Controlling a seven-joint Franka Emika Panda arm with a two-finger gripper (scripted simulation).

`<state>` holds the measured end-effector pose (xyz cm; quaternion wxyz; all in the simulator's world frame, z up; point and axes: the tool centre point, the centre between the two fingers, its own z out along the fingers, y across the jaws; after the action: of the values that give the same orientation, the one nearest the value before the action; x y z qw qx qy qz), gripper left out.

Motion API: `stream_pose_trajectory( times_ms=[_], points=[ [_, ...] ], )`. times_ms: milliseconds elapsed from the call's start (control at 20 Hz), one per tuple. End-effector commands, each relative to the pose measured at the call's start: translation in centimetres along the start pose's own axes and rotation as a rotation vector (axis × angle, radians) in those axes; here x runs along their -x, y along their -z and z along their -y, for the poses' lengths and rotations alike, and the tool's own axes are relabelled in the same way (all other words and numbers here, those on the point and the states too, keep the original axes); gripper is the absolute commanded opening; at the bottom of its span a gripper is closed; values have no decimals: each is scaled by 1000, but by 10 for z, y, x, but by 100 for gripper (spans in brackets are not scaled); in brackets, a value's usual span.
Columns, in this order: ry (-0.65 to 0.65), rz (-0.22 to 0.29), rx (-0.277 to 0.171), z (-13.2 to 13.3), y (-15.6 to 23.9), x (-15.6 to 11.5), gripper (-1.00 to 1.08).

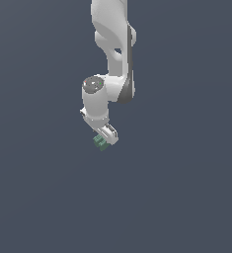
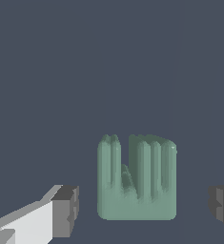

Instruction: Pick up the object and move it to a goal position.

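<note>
The object (image 2: 137, 183) is a small matte green blocky piece with ridged, grooved sides. In the wrist view it sits between my two fingertips, with a clear gap to each dark pad (image 2: 66, 209). My gripper (image 2: 142, 209) is open around it and does not touch it. In the exterior view the white arm hangs down from the top, and my gripper (image 1: 105, 140) is low with the green object (image 1: 100, 143) at its tips. I cannot tell from these views whether the object rests on the surface.
A plain dark grey-blue surface (image 1: 186, 197) fills both views. No goal marker shows.
</note>
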<state>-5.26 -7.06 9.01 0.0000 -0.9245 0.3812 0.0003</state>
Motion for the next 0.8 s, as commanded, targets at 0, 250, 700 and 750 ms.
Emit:
stream_pose_trajectory(
  times_ms=[0,250,700,750],
  points=[
    [0,0,0,0,0,0,100],
    [-1,0,0,0,-12,0,100],
    [-5,0,0,-1,-48,1,100],
    [-5,0,0,-1,-49,0,100]
  ],
)
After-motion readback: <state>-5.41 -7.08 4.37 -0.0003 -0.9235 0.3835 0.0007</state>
